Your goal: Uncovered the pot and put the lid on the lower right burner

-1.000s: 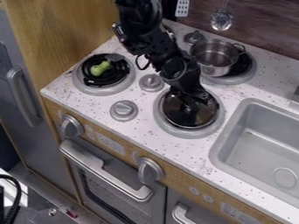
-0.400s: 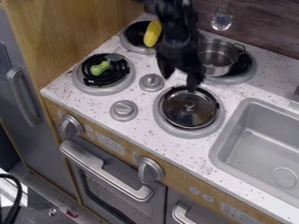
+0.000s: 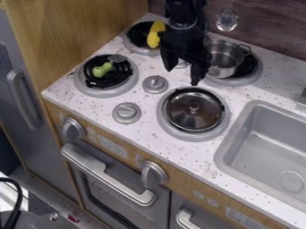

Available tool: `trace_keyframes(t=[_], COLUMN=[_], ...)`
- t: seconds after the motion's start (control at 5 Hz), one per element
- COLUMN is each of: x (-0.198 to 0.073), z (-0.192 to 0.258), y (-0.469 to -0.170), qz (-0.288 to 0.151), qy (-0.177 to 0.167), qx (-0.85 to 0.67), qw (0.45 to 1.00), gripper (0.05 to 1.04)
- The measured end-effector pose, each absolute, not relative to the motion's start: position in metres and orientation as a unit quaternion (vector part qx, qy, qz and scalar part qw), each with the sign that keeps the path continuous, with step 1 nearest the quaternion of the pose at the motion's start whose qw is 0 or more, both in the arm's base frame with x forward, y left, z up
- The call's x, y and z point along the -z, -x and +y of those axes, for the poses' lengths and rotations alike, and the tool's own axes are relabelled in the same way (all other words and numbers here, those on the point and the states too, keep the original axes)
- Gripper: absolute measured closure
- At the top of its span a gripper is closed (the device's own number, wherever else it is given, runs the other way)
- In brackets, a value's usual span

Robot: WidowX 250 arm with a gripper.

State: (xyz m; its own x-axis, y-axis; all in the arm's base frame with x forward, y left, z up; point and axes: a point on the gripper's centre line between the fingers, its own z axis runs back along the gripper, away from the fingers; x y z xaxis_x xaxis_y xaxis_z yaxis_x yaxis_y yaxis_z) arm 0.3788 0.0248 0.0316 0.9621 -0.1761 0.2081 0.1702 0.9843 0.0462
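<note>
Lid (image 3: 205, 118) down on the lower right burner (image 3: 194, 137), folks, and our gripper (image 3: 183, 77) hangs just behind, fingers spread, nothing between them! Dip or swing forward, and we could nudge that lid off-centre. Drift right and we might clip the uncovered pot (image 3: 222, 72); left, the yellow corn (image 3: 155, 35) crowds us. Green toy (image 3: 103, 69) lies safely aside on another burner (image 3: 88, 90).

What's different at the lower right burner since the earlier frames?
The gripper was down over the lid; it has since backed off toward the rear of the stove, its fingers apart, letting the lid go. The lid stayed on the lower right burner, and the metal pot stayed behind it.
</note>
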Motion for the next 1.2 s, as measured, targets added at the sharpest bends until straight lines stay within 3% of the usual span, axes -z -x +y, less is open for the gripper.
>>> trace_keyframes(t=[0.2,1.2], x=[-0.0382,-0.039], z=[0.0298,0.0327], y=[-0.3754,-0.3751], qz=[-0.08,-0.078], qy=[-0.014,-0.014], qx=[0.099,0.096], qw=[0.992,0.992], gripper=[0.083,0.083])
